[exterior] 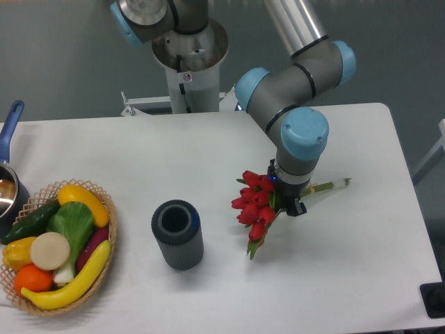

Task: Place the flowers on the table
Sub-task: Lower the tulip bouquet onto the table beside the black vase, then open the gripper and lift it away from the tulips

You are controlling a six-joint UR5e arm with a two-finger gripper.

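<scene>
Claw (pixel 291 200) clamped on the flowers (pixel 254 205), blooms apparently just touching the table (pixel 361 264).

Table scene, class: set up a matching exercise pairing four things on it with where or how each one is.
Things:
1. flowers
2. dark cylinder
3. basket of vegetables
4. pot

States:
A. at the left edge, blue handle, partly out of frame
B. held in the end effector, right of centre
C. upright, open-topped, mid-table
D. front left, holding colourful produce

Pairs: 1-B, 2-C, 3-D, 4-A
</scene>
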